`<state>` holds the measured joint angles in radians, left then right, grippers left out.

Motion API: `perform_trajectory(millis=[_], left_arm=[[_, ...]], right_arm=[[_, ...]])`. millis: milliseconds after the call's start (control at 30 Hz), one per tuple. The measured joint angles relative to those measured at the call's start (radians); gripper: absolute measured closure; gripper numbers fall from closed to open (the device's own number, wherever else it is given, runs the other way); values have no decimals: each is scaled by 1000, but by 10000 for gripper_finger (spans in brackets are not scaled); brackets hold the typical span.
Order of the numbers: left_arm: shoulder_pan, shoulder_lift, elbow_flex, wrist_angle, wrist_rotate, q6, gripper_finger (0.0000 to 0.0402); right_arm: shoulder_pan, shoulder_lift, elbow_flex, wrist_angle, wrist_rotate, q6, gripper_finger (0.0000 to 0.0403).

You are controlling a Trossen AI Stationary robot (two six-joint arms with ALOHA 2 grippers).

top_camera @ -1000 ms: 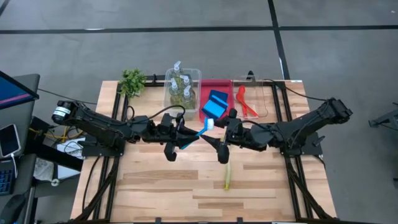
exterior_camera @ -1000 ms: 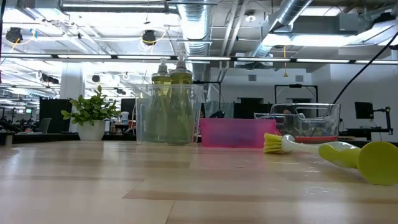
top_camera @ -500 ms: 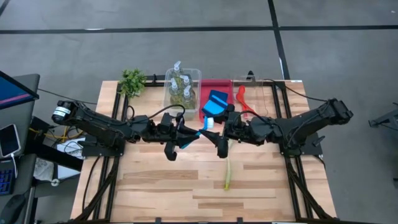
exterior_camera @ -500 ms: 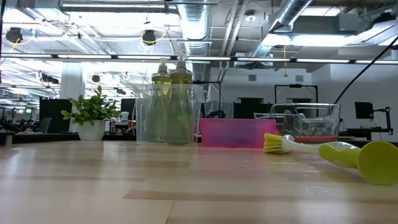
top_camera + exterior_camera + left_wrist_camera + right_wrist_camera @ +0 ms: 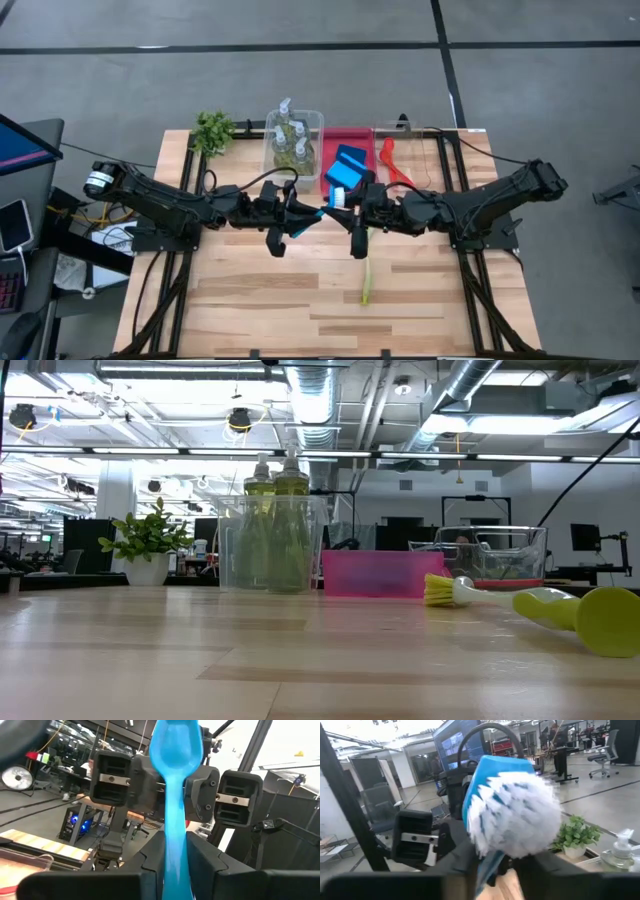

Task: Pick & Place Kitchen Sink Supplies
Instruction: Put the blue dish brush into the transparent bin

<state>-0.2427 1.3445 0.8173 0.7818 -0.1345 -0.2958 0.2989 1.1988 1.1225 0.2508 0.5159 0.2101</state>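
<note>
1. Seen from above, I have both arms reaching in to the table's middle, and a blue brush [image 5: 322, 212] bridges the gap between them above the wood, its long axis running from 8 o'clock at the handle to 2 o'clock at the white bristle head.
2. My left gripper [image 5: 296, 220] is clamped on the handle; its wrist camera shows the blue stem rising from between its dark fingers [image 5: 212, 865].
3. My right gripper [image 5: 352, 205] sits at the bristle end, the nearer hand to the head. Its wrist camera is filled by the white bristles [image 5: 515, 815] just in front of its fingers; I cannot tell whether they have closed on it.
4. I judge this a handover from left to right; it turns on the right fingers lining up across that diagonal axis.
5. Nearer me, at 6 o'clock, a yellow-green brush [image 5: 365, 282] lies flat on the table [image 5: 250, 300], untouched.
6. Farther off, at 12 o'clock, soap bottles [image 5: 288, 140] stand in a clear tub [image 5: 316, 122], blue sponges [image 5: 347, 165] lie on a red tray [image 5: 365, 135], and a red brush [image 5: 393, 162] rests in a second clear tub [image 5: 432, 160].
</note>
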Motion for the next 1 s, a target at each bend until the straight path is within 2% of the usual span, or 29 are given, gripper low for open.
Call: perform_trajectory(millis=[133, 467, 600, 1000], left_arm=[[0, 0, 0, 0, 10, 16, 337], [-1, 0, 0, 5, 8, 6, 337], [-1, 0, 0, 5, 7, 4, 332], [9, -2, 0, 8, 6, 5, 261]], right_arm=[[0, 0, 0, 6, -56, 4, 366], [0, 1, 0, 20, -75, -1, 351], [0, 1, 0, 21, -75, 0, 363], [-1, 1, 0, 23, -66, -6, 360]])
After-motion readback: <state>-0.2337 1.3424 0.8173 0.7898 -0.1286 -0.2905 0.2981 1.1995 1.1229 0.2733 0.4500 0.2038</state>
